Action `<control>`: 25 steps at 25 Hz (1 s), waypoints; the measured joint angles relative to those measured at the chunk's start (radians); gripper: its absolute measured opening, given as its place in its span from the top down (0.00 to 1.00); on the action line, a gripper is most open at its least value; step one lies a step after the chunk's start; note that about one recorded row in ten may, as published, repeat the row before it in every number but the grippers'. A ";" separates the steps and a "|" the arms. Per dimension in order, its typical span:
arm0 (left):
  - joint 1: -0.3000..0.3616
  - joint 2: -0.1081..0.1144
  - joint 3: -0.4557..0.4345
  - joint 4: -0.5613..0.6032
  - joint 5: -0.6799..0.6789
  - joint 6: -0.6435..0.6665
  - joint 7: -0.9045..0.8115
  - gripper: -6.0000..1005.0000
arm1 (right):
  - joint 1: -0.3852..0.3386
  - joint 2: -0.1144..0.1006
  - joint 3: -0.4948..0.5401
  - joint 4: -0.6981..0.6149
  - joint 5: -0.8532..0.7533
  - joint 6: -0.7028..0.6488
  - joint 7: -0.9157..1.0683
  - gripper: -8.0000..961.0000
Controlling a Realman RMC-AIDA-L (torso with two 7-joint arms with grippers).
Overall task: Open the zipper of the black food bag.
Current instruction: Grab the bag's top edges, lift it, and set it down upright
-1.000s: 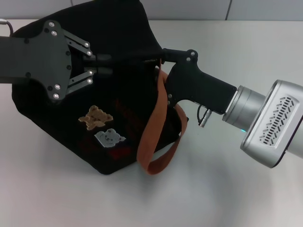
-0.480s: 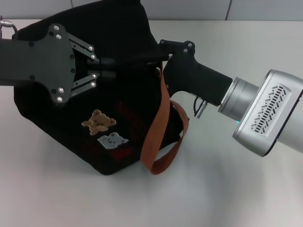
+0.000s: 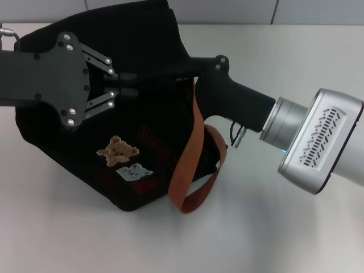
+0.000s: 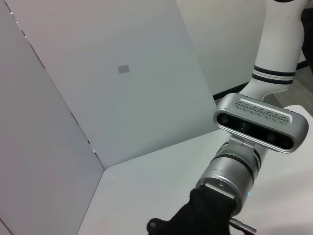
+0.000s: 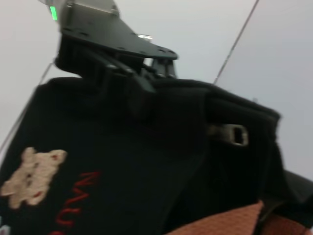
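Bag: the black food bag point(image 3: 114, 142) is laid on the white table point(image 3: 284, 239), a little to the robot's left; a tan bear patch point(image 3: 116, 149), a pale patch point(image 3: 133, 171) and red letters point(image 5: 73, 200) are shown on its side; an orange-brown strap point(image 3: 190, 159) is draped down its right end.
Zipper: the zipper point(image 3: 153, 75) is run along the top edge of the bag; a small metal pull point(image 5: 230, 133) is seen in the right wrist view near the bag's end.
Left gripper: the left gripper point(image 3: 126, 83) is held at the top edge of the bag; its fingers are pressed together on the fabric there.
Right gripper: the right gripper point(image 3: 190, 68) is placed at the top right end of the bag, just beside the strap; its fingers are hidden against the black cloth, so it cannot be told if they are spread or closed.
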 joint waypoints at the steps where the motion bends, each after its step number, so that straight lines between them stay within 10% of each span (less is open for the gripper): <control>1: 0.000 0.000 0.000 -0.001 0.000 0.000 0.001 0.89 | -0.001 0.000 0.002 0.000 -0.009 0.000 -0.002 0.71; 12: 0.002 0.000 0.004 -0.004 0.001 -0.013 0.001 0.89 | -0.006 0.000 0.006 0.016 -0.022 -0.001 -0.064 0.99; 25: 0.019 0.000 0.004 -0.008 0.001 -0.016 0.002 0.89 | -0.011 0.000 0.020 0.016 -0.015 -0.004 -0.065 0.99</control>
